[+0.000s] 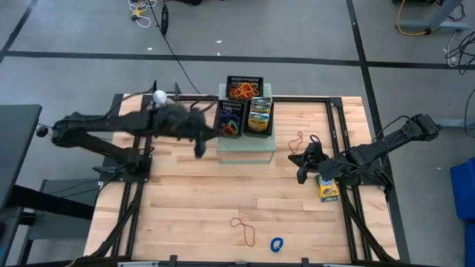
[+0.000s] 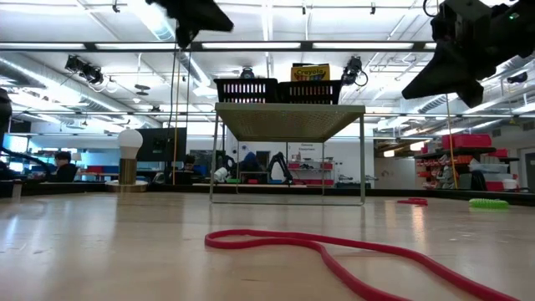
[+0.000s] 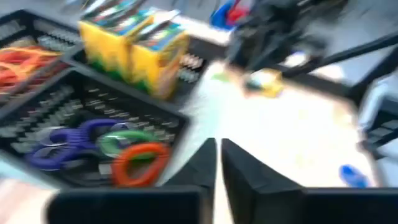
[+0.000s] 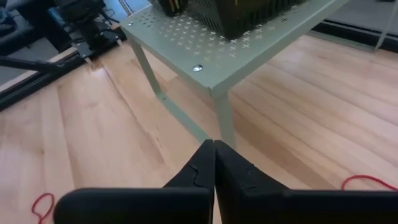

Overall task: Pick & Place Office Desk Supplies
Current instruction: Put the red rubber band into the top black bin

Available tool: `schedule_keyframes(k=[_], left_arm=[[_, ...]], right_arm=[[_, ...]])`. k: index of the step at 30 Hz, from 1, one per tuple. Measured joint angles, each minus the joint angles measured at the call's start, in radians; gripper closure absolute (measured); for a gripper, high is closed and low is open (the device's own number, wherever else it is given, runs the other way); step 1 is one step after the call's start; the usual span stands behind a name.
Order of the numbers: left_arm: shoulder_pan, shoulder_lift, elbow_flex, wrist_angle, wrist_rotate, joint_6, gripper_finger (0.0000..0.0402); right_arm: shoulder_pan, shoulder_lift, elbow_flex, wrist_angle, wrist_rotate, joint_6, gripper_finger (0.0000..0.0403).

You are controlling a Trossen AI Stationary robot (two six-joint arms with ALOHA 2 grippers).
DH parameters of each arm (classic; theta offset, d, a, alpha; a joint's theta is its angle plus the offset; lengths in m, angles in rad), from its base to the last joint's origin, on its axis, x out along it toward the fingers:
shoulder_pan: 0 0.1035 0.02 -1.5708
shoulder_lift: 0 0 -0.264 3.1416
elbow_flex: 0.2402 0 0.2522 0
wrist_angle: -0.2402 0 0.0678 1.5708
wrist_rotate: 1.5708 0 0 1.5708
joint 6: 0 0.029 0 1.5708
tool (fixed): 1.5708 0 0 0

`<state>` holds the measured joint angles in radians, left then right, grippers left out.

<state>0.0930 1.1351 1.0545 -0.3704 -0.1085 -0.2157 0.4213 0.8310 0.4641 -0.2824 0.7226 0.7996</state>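
High view: left gripper [image 1: 199,150], fingers nearly shut & empty, beside trays centre frame, likely after a drop; right gripper [image 1: 302,176] shut, empty, centre-right, near crayon box [image 1: 327,188]; blue loop [image 1: 277,244] bottom centre

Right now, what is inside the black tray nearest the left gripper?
The tray holds thick loops: purple, green and orange-red. In the high view the left gripper is beside it; anything beneath the loops is hidden.
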Motion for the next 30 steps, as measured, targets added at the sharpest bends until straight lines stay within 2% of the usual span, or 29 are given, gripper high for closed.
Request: schedule_keyframes(k=[2, 5, 10, 16, 18, 21, 23, 26, 30], left_arm=[[-0.040, -0.072, -0.129, 0.147, -0.006, -0.033, 0.0392], [-0.101, -0.154, -0.315, 0.349, -0.075, -0.069, 0.0393], [-0.183, -0.195, -0.555, 0.603, -0.213, -0.130, 0.0391], [-0.199, -0.180, -0.687, 0.645, -0.260, -0.294, 0.0391], [-0.213, -0.176, -0.735, 0.732, -0.264, -0.249, 0.0395], [-0.245, -0.164, -0.836, 0.940, -0.313, -0.150, 0.0396], [-0.258, -0.159, -0.904, 1.075, -0.333, -0.135, 0.0396], [-0.259, -0.157, -0.983, 1.199, -0.339, -0.182, 0.0396], [-0.258, -0.157, -1.027, 1.231, -0.336, -0.273, 0.0390]], right_arm=[[0.000, 0.000, 0.000, 0.001, -0.008, 0.000, 0.0397], [0.000, 0.000, 0.000, 0.002, -0.024, -0.004, 0.0394], [0.000, 0.000, 0.016, -0.015, -0.097, -0.004, 0.0396], [0.003, 0.073, 0.123, -0.119, -0.142, -0.002, 0.0396], [0.003, 0.124, 0.164, -0.137, -0.162, 0.000, 0.0396], [0.022, 0.219, 0.223, -0.164, -0.213, 0.001, 0.0396], [0.046, 0.285, 0.258, -0.171, -0.234, 0.010, 0.0396], [0.089, 0.383, 0.307, -0.187, -0.267, 0.040, 0.0396], [0.137, 0.506, 0.385, -0.209, -0.327, 0.069, 0.0393]])
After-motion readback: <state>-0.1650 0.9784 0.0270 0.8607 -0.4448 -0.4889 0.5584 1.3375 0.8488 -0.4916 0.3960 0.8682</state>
